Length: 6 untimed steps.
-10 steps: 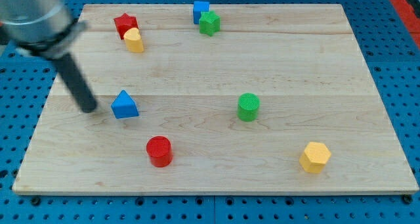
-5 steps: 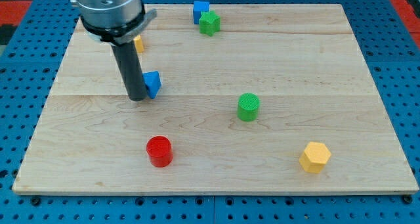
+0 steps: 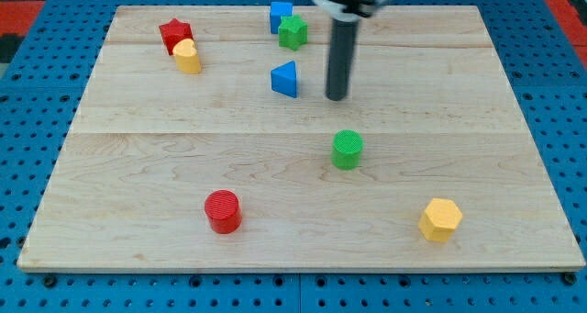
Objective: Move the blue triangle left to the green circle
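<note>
My tip (image 3: 337, 98) upper centre of the frame, bare rod with no jaws, just right of blue triangle (image 3: 285, 79); green circle (image 3: 347, 150) below, apart

Pale wood-grain board (image 3: 138, 166) on a blue pegboard (image 3: 37, 285). Blue triangle (image 3: 285, 79), ribbed green circle (image 3: 347, 150), red cylinder (image 3: 222, 211), yellow hexagon (image 3: 440, 219), red star (image 3: 174, 33), yellow block (image 3: 188, 56), blue cube (image 3: 280, 14), green star (image 3: 293, 31), dark rod, my tip (image 3: 337, 98).
</note>
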Tool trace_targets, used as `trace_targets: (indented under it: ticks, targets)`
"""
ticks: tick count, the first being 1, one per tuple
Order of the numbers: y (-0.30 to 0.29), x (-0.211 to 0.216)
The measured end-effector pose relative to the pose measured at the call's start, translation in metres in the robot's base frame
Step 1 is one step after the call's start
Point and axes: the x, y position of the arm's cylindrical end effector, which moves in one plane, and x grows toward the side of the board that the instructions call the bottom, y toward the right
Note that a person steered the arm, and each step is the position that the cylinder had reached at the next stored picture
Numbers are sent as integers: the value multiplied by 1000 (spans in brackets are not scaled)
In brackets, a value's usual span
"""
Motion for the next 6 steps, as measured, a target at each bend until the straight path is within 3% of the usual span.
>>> trace_targets:
  ticks: [1, 2, 3, 5, 6]
  targets:
    - [-68, -20]
    - [-45, -8]
    - [-104, 1]
    - [-97, -71]
    - [-61, -40]
